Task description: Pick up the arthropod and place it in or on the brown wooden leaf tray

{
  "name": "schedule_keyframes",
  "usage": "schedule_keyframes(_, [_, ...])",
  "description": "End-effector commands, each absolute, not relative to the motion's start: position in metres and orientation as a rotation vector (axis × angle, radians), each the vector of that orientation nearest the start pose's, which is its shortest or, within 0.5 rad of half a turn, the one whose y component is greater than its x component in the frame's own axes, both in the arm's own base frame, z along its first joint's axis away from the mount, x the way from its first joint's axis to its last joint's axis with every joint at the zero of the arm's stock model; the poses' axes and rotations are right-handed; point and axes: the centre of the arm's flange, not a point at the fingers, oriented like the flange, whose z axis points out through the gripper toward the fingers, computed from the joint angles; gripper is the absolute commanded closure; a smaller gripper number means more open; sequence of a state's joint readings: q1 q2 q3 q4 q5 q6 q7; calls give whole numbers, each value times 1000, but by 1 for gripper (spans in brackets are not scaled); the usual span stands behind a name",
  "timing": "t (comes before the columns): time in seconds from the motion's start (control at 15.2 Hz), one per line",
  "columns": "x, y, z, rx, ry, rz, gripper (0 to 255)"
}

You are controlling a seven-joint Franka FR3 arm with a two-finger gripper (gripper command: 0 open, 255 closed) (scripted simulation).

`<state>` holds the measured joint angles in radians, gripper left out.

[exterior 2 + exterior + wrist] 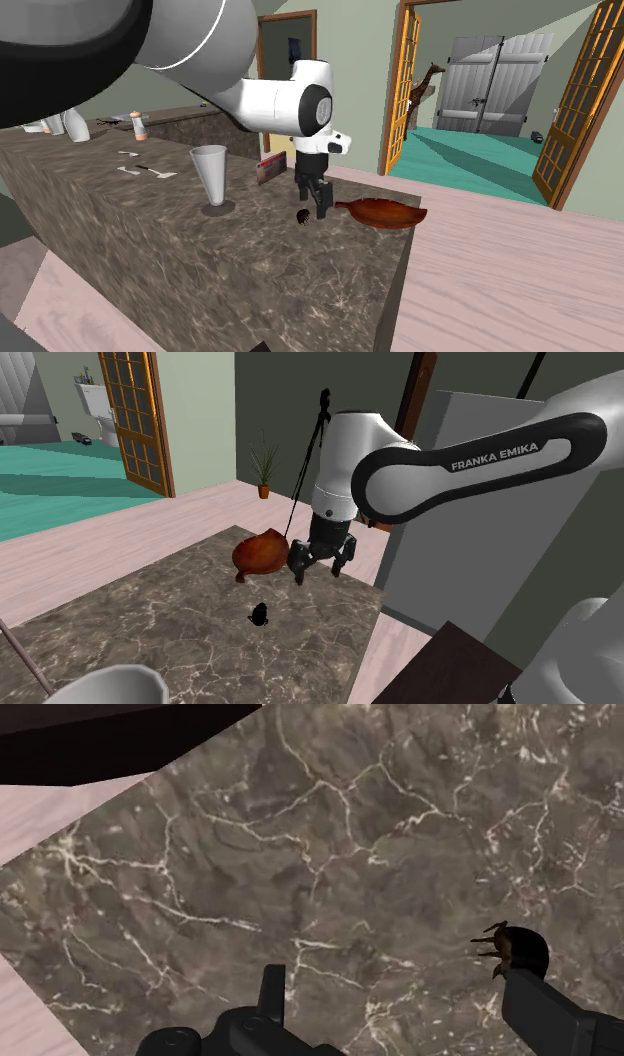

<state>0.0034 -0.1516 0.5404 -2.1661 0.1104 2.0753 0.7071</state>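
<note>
Setting: a home. You have a dark marble counter [180, 622] over a pale plank floor [120, 542]. At the shoulder view's far left are a glazed wooden door [140, 417], a teal-floored room and a white toilet [95, 397]. A potted plant [264, 470] stands by the far wall. A giraffe figure [425, 90] stands beyond the second exterior view's doorway.

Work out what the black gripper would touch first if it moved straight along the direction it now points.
Probably the bare marble countertop: the open gripper points down at it. The dark arthropod lies beside one finger, off the centre line; a graze cannot be excluded.
</note>
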Motion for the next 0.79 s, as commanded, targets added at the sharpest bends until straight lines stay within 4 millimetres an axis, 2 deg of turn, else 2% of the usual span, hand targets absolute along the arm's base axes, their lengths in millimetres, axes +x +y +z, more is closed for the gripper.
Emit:
schedule_keyframes(0.0, [443,299,441,-3072,374,-19,0])
schedule_keyframes(0.53, [490,376,390,-3034,498,36,0])
schedule_keyframes(0.73, [493,381,376,-3032,505,39,0])
